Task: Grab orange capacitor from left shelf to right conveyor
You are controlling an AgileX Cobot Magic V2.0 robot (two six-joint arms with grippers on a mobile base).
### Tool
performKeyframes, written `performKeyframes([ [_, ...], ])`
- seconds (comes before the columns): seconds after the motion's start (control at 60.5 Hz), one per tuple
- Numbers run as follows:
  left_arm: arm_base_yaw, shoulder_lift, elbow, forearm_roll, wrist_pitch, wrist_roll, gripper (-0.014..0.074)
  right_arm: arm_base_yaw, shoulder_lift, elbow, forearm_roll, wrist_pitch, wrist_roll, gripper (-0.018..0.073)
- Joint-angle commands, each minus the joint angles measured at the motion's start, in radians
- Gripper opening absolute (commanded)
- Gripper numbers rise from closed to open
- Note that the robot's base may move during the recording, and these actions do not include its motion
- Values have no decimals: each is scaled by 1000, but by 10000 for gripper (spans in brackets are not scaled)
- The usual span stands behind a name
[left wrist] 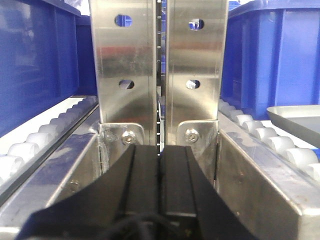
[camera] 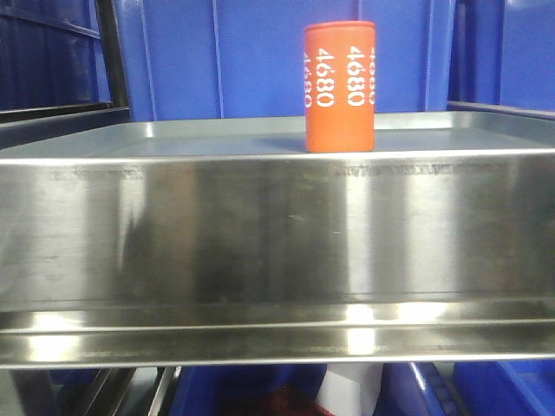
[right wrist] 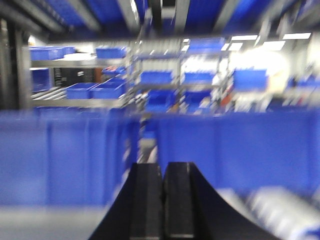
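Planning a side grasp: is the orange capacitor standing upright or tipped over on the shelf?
Upright. The orange capacitor stands on the left shelf, its sides vertical and its flat top level.

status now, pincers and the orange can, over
Left pincer shut, empty, facing a steel post. Right pincer shut, empty, view blurred. Orange can upright on steel shelf, untouched. Nothing seen blocking it.

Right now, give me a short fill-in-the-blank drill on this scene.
The orange capacitor stands ____ on the left shelf.
Its white print reads ____.
The bins behind it are coloured ____.
The left fingers are ____, gripping nothing.
Missing: upright; 4680; blue; shut.
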Motion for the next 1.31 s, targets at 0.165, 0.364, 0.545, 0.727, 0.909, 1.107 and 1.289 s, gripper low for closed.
performKeyframes([
  [0.165,1,10,-8,-5,-84,0,-105,120,374,-448,4,228,7,52],
  [0.364,1,10,-8,-5,-84,0,-105,375,642,-641,29,435,2,52],
  [0.545,1,10,-8,-5,-84,0,-105,583,807,-662,28,410,3,212],
  [0.727,1,10,-8,-5,-84,0,-105,653,974,-662,30,374,42,644],
  [0.909,1,10,-8,-5,-84,0,-105,653,1102,-662,37,278,50,631],
  [1.107,1,10,-8,-5,-84,0,-105,653,1209,-662,37,193,50,631],
  [1.289,1,10,-8,-5,-84,0,-105,653,1286,-662,37,142,50,510],
])
